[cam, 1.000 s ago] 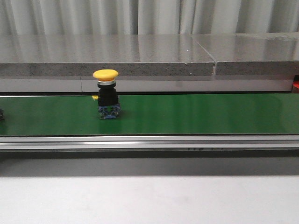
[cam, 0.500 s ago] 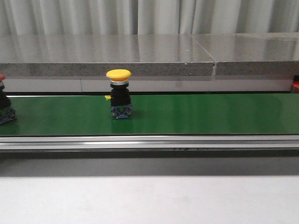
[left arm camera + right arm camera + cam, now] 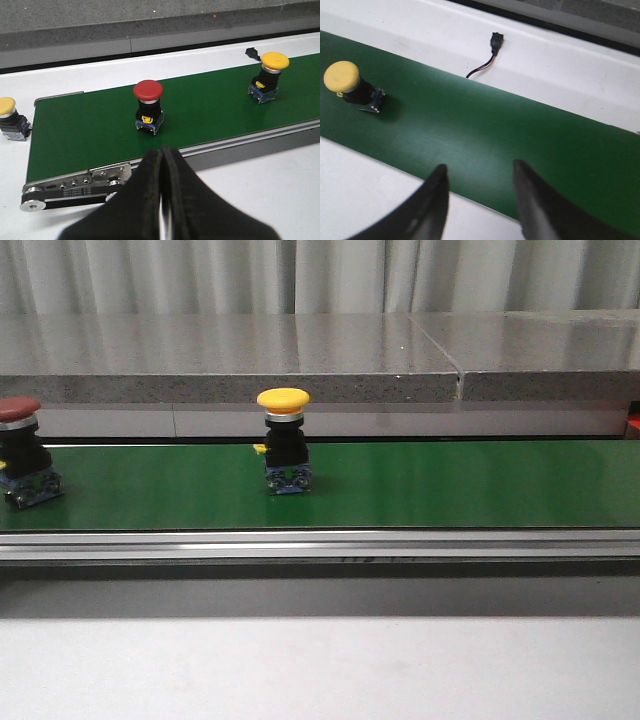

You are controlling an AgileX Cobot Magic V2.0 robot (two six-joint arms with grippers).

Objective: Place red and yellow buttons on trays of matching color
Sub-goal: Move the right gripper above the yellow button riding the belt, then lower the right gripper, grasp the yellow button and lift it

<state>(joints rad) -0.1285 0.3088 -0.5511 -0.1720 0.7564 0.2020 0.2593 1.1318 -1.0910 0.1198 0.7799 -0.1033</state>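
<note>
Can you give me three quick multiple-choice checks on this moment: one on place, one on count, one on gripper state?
1. Where does the red button stand?
A. on the green belt
B. on a tray
C. in a gripper

2. How many yellow-capped buttons does the left wrist view show?
A. one
B. two
C. three

3. How is the right gripper?
A. shut on a button
B. shut, empty
C. open, empty

Answers: 1 A, its base sits on the belt. 2 B, one on the belt, one beside the belt's end. 3 C, fingers apart, nothing between.
</note>
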